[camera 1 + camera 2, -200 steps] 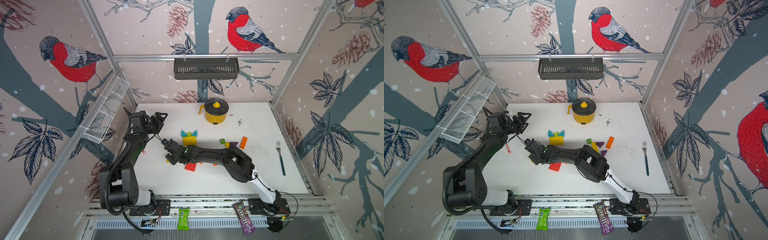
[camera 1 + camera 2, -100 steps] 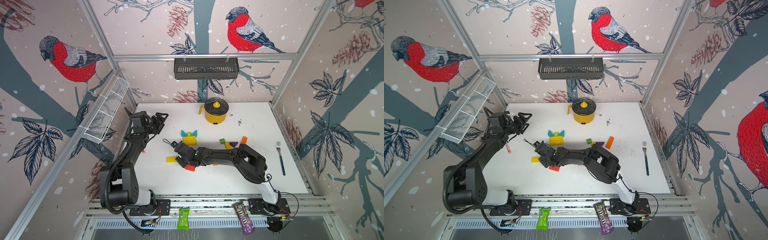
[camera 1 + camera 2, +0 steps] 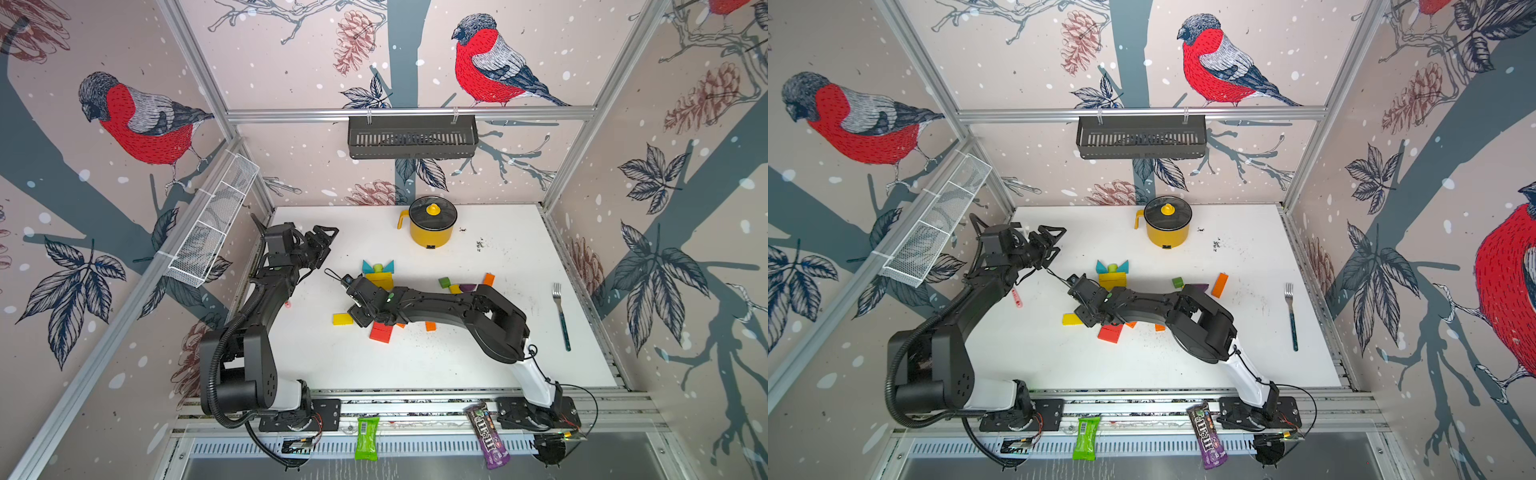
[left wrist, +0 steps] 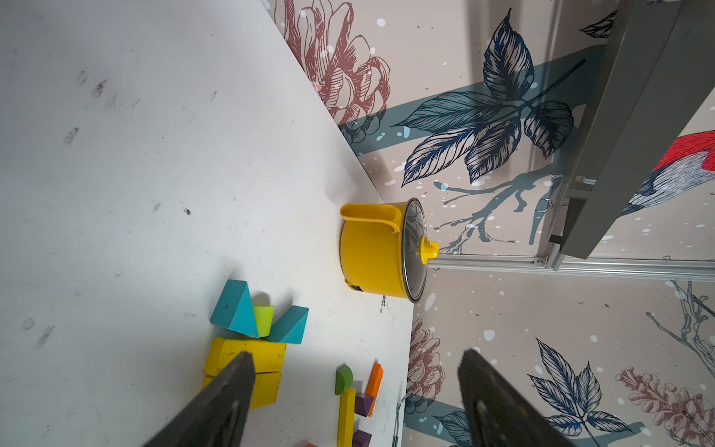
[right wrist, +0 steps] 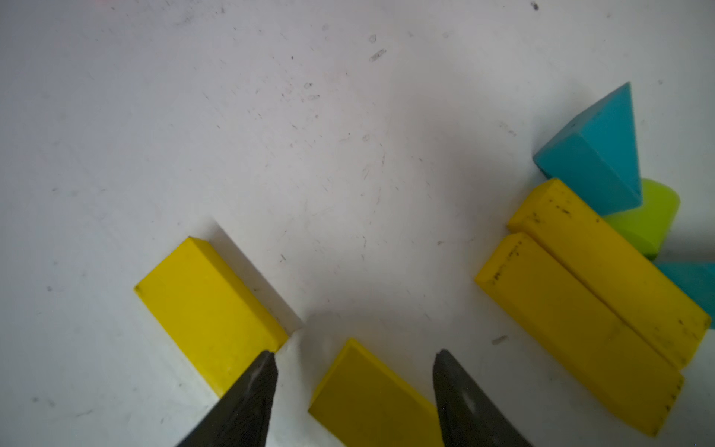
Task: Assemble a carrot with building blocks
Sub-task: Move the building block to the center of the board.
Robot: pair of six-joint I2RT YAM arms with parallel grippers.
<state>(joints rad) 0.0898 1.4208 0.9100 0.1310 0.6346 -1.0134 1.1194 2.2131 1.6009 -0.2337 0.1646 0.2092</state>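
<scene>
**Right gripper open around a loose yellow block**

In the right wrist view the right gripper (image 5: 354, 354) stands partly open. A yellow block (image 5: 371, 398) lies between its fingers with a gap on one side, so it is not clamped. A second yellow block (image 5: 209, 309) lies just beside it, touching one fingertip. In a top view this one sits left of centre on the counter (image 3: 332, 365).

Just above centre, two yellow bars (image 3: 380, 279) lie side by side and touching. Two teal triangles (image 3: 368, 267) and a green piece (image 3: 378, 268) sit against their upper edge. A red block (image 3: 381, 332) lies below the right arm.

The left gripper (image 4: 356, 358) is spread wide and empty. In both top views it hangs at the counter's upper left, well apart from the blocks.
</scene>
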